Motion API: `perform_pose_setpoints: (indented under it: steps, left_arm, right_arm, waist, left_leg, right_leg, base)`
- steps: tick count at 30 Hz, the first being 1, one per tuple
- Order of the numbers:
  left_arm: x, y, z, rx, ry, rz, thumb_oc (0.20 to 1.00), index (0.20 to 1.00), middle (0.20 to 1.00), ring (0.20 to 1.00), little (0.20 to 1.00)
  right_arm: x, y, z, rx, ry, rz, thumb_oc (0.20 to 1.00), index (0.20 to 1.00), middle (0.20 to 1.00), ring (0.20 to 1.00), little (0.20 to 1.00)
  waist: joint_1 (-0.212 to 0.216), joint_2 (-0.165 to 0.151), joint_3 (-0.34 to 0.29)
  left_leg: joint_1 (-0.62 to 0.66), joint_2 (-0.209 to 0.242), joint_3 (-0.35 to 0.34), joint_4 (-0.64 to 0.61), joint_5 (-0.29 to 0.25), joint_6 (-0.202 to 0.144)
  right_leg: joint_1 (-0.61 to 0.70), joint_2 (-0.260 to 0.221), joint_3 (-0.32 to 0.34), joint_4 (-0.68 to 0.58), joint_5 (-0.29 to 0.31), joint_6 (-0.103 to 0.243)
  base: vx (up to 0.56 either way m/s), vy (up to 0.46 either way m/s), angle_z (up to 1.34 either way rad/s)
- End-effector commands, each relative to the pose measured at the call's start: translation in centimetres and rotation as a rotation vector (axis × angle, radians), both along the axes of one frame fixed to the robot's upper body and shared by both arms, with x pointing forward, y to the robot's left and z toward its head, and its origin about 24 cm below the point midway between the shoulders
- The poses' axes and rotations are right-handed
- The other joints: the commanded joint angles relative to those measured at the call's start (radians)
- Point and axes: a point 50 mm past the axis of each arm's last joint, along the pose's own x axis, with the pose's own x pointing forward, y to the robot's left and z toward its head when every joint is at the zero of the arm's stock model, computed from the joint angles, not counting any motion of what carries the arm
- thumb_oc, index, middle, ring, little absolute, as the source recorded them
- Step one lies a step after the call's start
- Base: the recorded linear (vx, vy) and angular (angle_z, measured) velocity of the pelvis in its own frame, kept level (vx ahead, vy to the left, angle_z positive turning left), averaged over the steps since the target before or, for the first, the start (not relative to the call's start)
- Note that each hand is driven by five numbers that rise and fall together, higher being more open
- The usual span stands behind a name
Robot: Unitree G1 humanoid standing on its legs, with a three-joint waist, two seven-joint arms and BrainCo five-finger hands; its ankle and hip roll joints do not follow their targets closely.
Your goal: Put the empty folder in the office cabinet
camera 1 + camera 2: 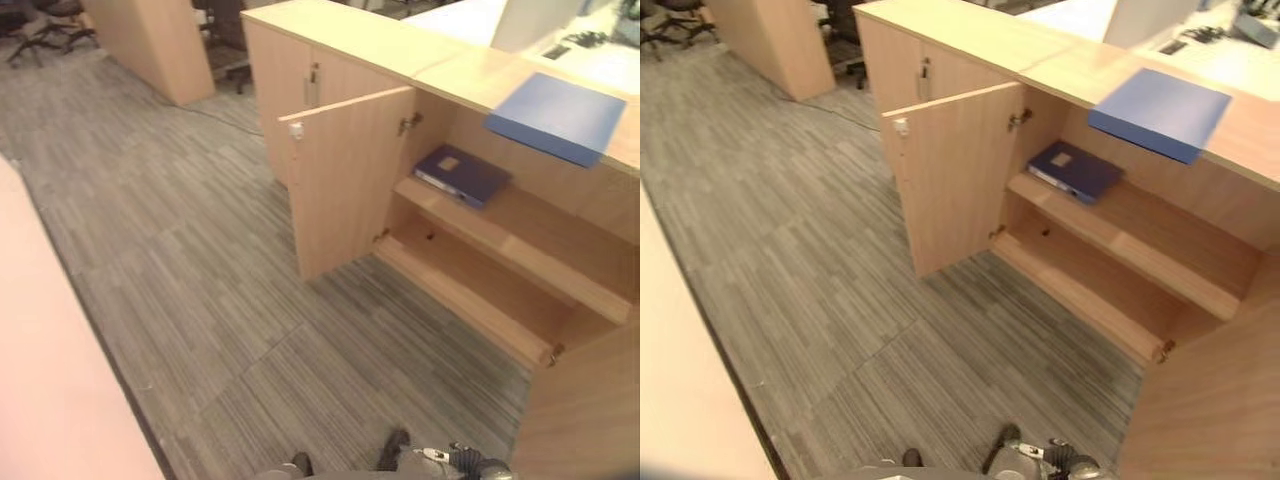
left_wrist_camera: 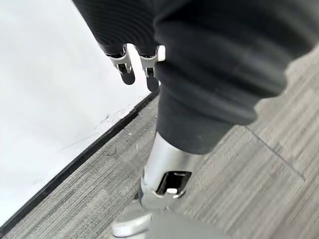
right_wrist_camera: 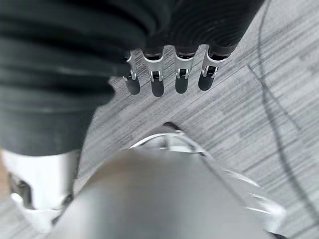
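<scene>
A light blue folder lies flat on top of the wooden office cabinet, near its middle. The cabinet's door stands swung open. Inside, a dark blue folder rests on the upper shelf, and the lower shelf is bare. My left hand hangs low over the carpet with straight fingers and holds nothing. My right hand also hangs down over the carpet, its fingers straight and free. Both hands are far from the folders.
Grey striped carpet spreads between me and the cabinet. A pale surface runs along my left. A second wooden unit and office chairs stand at the back left. A wooden panel rises at the lower right.
</scene>
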Motion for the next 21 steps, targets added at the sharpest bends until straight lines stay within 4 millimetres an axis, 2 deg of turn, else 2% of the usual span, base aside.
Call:
perform_pose_setpoints:
  steps: [1, 2, 3, 4, 5, 6, 7, 8, 10, 12, 13, 14, 15, 16, 17, 19, 21]
  left_arm:
    - [0.3, 0.9, 0.3, 0.028, 0.017, -0.069, 1.000, 1.000, 1.000, 1.000, 1.000]
    - [0.2, 0.9, 0.3, 0.028, 0.018, -0.070, 1.000, 1.000, 1.000, 1.000, 1.000]
    - [0.6, 0.6, 0.2, 0.028, 0.017, -0.103, 1.000, 1.000, 1.000, 1.000, 1.000]
    - [0.9, 0.5, 0.2, 0.029, 0.011, -0.111, 1.000, 1.000, 1.000, 1.000, 1.000]
    - [0.8, 0.5, 0.2, 0.029, 0.011, -0.111, 1.000, 1.000, 1.000, 1.000, 1.000]
    - [1.2, 0.3, 0.2, 0.027, -0.001, -0.114, 1.000, 1.000, 1.000, 1.000, 1.000]
    - [1.2, 0.3, 0.2, 0.027, -0.001, -0.114, 1.000, 1.000, 1.000, 1.000, 1.000]
    - [1.5, 0.2, 0.2, 0.023, -0.013, -0.110, 1.000, 1.000, 1.000, 1.000, 1.000]
    - [1.6, 0.2, 0.3, 0.024, -0.018, -0.100, 1.000, 1.000, 1.000, 1.000, 1.000]
    - [2.0, 0.3, 0.4, 0.027, -0.037, -0.090, 1.000, 1.000, 1.000, 1.000, 1.000]
    - [2.5, 0.3, 0.5, 0.033, -0.063, -0.079, 1.000, 1.000, 1.000, 1.000, 1.000]
    - [3.0, 0.2, 0.5, 0.030, -0.080, -0.071, 1.000, 1.000, 1.000, 1.000, 1.000]
    - [3.0, 0.2, 0.5, 0.031, -0.081, -0.071, 1.000, 1.000, 1.000, 1.000, 1.000]
    - [3.4, -0.3, 0.5, 0.018, -0.105, -0.066, 1.000, 1.000, 1.000, 1.000, 1.000]
    - [3.5, -0.5, 0.5, 0.014, -0.114, -0.056, 1.000, 1.000, 1.000, 1.000, 1.000]
    - [3.3, -0.7, 0.4, 0.009, -0.111, -0.057, 1.000, 1.000, 1.000, 1.000, 1.000]
    - [3.3, -0.7, 0.4, 0.009, -0.111, -0.057, 1.000, 1.000, 1.000, 1.000, 1.000]
  right_arm:
    - [-2.6, -0.3, -0.6, -0.024, 0.093, -0.008, 1.000, 1.000, 1.000, 1.000, 1.000]
    - [-2.6, -0.3, -0.6, -0.024, 0.094, -0.008, 1.000, 1.000, 1.000, 1.000, 1.000]
    - [-3.7, -0.1, -0.8, -0.032, 0.146, 0.039, 1.000, 1.000, 1.000, 1.000, 1.000]
    - [-4.1, 0.1, -0.9, -0.033, 0.164, 0.069, 1.000, 1.000, 1.000, 1.000, 1.000]
    - [-4.1, 0.1, -0.9, -0.033, 0.164, 0.069, 1.000, 1.000, 1.000, 1.000, 1.000]
    - [-4.3, 0.2, -1.0, -0.032, 0.169, 0.064, 1.000, 1.000, 1.000, 1.000, 1.000]
    - [-4.3, 0.1, -1.0, -0.032, 0.169, 0.064, 1.000, 1.000, 1.000, 1.000, 1.000]
    - [-3.3, -0.1, -0.7, -0.029, 0.120, 0.007, 1.000, 1.000, 1.000, 1.000, 1.000]
    - [-2.3, -0.1, -0.6, -0.014, 0.077, -0.034, 1.000, 1.000, 1.000, 1.000, 1.000]
    - [-1.3, -0.2, -0.3, -0.015, 0.044, -0.035, 1.000, 1.000, 1.000, 1.000, 1.000]
    - [-0.5, -0.5, -0.1, -0.024, 0.015, -0.027, 1.000, 1.000, 1.000, 1.000, 1.000]
    - [0.0, -0.6, 0.1, -0.030, 0.005, -0.019, 1.000, 1.000, 1.000, 1.000, 1.000]
    - [0.0, -0.6, 0.1, -0.030, 0.005, -0.019, 1.000, 1.000, 1.000, 1.000, 1.000]
    - [0.4, -0.7, 0.2, -0.044, -0.001, 0.008, 1.000, 1.000, 1.000, 1.000, 1.000]
    - [0.4, -0.8, 0.3, -0.049, -0.001, 0.011, 1.000, 1.000, 1.000, 1.000, 1.000]
    - [0.1, -1.0, 0.2, -0.055, 0.011, 0.013, 1.000, 1.000, 1.000, 1.000, 1.000]
    - [0.1, -0.9, 0.2, -0.054, 0.011, 0.013, 1.000, 1.000, 1.000, 1.000, 1.000]
  waist:
    - [0.018, -0.042, 0.005]
    - [0.018, -0.042, 0.005]
    - [0.017, -0.046, -0.012]
    - [0.015, -0.042, -0.019]
    - [0.014, -0.042, -0.019]
    - [0.008, -0.038, -0.025]
    - [0.008, -0.037, -0.025]
    - [-0.010, -0.038, -0.025]
    - [-0.022, -0.040, -0.022]
    - [-0.012, -0.045, -0.002]
    - [0.000, -0.052, 0.011]
    - [0.006, -0.059, 0.022]
    - [0.006, -0.057, 0.021]
    - [0.026, -0.073, 0.031]
    - [0.041, -0.080, 0.033]
    - [0.059, -0.087, 0.029]
    - [0.060, -0.087, 0.030]
  left_leg:
    - [0.042, -0.076, -0.079, 0.014, -0.100, -0.015]
    - [0.043, -0.075, -0.079, 0.014, -0.101, -0.015]
    - [0.060, -0.055, -0.079, 0.014, -0.115, -0.026]
    - [0.074, -0.038, -0.083, 0.014, -0.115, -0.034]
    - [0.075, -0.037, -0.083, 0.014, -0.115, -0.035]
    - [0.083, -0.006, -0.081, 0.053, -0.135, -0.047]
    - [0.081, -0.005, -0.081, 0.057, -0.138, -0.048]
    - [0.065, 0.041, -0.056, 0.163, -0.154, -0.074]
    - [0.031, 0.100, -0.029, 0.332, -0.104, -0.100]
    - [-0.076, 0.136, -0.051, 0.610, -0.021, -0.097]
    - [-0.126, 0.137, -0.077, 0.725, 0.030, -0.089]
    - [-0.178, 0.153, -0.086, 0.787, 0.047, -0.084]
    - [-0.184, 0.156, -0.089, 0.794, 0.045, -0.085]
    - [-0.269, 0.168, -0.086, 0.800, 0.018, -0.058]
    - [-0.314, 0.156, -0.098, 0.768, 0.007, -0.051]
    - [-0.328, 0.143, -0.116, 0.642, 0.004, -0.050]
    - [-0.327, 0.143, -0.115, 0.641, 0.004, -0.050]
  right_leg:
    - [0.045, 0.060, -0.066, -0.227, 0.128, 0.018]
    - [0.047, 0.061, -0.067, -0.229, 0.129, 0.018]
    - [0.068, 0.077, -0.073, -0.239, 0.113, 0.004]
    - [0.071, 0.083, -0.065, -0.225, 0.103, -0.003]
    - [0.071, 0.083, -0.065, -0.224, 0.101, -0.003]
    - [0.082, 0.091, -0.055, -0.201, 0.075, -0.019]
    - [0.081, 0.092, -0.056, -0.199, 0.073, -0.020]
    - [0.096, 0.098, -0.037, -0.178, 0.037, -0.041]
    - [0.127, 0.123, -0.011, -0.168, 0.002, -0.074]
    - [0.166, 0.155, 0.027, -0.163, -0.046, -0.125]
    - [0.184, 0.164, 0.042, -0.160, -0.066, -0.147]
    - [0.198, 0.166, 0.055, -0.157, -0.083, -0.159]
    - [0.196, 0.169, 0.054, -0.156, -0.084, -0.161]
    - [0.224, 0.158, 0.087, -0.155, -0.105, -0.163]
    - [0.241, 0.155, 0.105, -0.163, -0.108, -0.159]
    - [0.260, 0.147, 0.145, -0.179, -0.103, -0.141]
    - [0.261, 0.147, 0.145, -0.179, -0.103, -0.141]
  base:
    - [0.17, -0.111, 0.03]
    - [0.38, -0.247, 0.14]
    - [0.31, -0.201, 0.14]
    - [0.31, -0.202, 0.07]
    - [0.29, -0.182, 0.09]
    - [0.18, -0.122, 0.08]
    - [0.34, -0.252, 0.08]
    - [0.23, -0.206, 0.01]
    - [0.27, -0.268, -0.09]
    - [0.20, -0.258, -0.40]
    - [0.15, -0.238, -0.44]
    - [0.09, -0.149, -0.64]
    - [0.17, -0.097, -1.20]
    - [0.20, -0.043, -1.08]
    - [0.29, -0.019, -0.98]
    - [0.19, 0.054, -0.46]
    - [0.16, 0.094, -0.47]
